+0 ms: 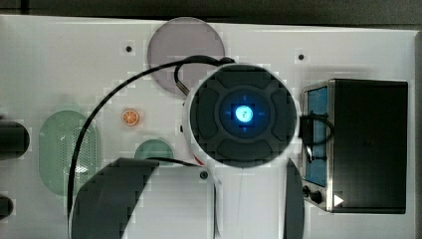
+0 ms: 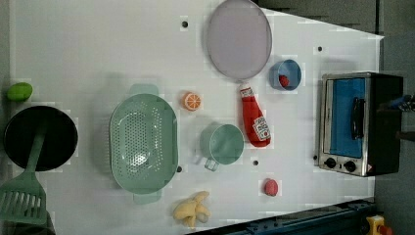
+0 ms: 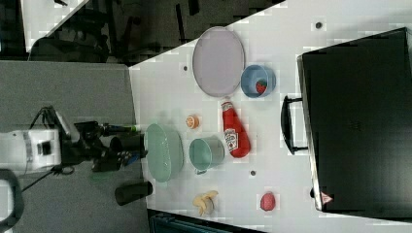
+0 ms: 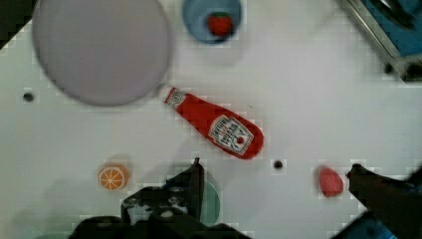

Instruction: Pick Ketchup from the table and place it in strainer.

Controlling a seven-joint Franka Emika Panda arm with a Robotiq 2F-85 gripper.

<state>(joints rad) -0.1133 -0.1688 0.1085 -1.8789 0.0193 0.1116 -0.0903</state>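
Lying flat — Ketchup (image 2: 254, 120) beside teal cup

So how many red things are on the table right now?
3: the Ketchup lying between the lilac plate and teal cup; a small red berry inside the blue bowl; a red lump near the table's edge. Others may be hidden.

A robot lab: toy kitchenware on a white bolt-holed table (image 2: 98, 49), robot arm (image 3: 43, 148).
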